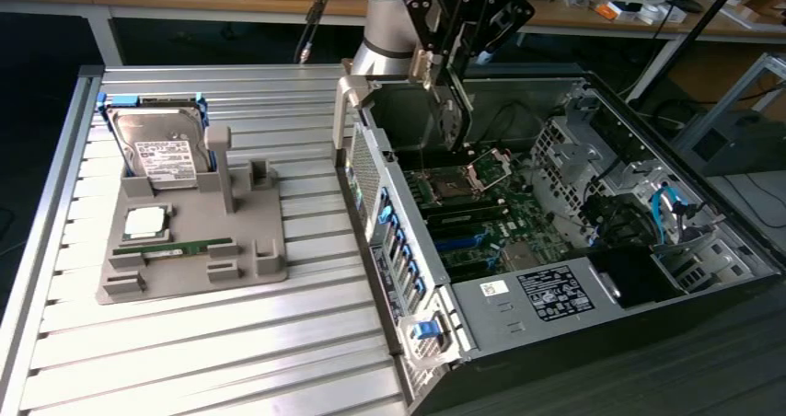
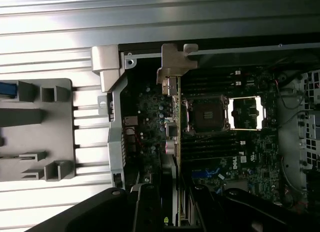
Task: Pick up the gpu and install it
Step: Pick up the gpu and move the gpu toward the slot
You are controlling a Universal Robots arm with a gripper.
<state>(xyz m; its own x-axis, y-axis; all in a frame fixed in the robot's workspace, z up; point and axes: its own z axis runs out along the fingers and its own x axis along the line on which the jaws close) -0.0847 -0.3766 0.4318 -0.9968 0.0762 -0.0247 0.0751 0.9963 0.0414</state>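
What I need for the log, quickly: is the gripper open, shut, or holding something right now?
Gripper: shut on the gpu, which hangs edge-on over the open computer case.

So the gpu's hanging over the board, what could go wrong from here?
1. The gpu hangs edge-on from the gripper, gripped at its upper part, so it may tilt under push-in force.
2. The open CPU socket lies right beside the card's line. A sideways drift could hit it.
3. The card's bracket sits close to the case's rear wall and may catch there.
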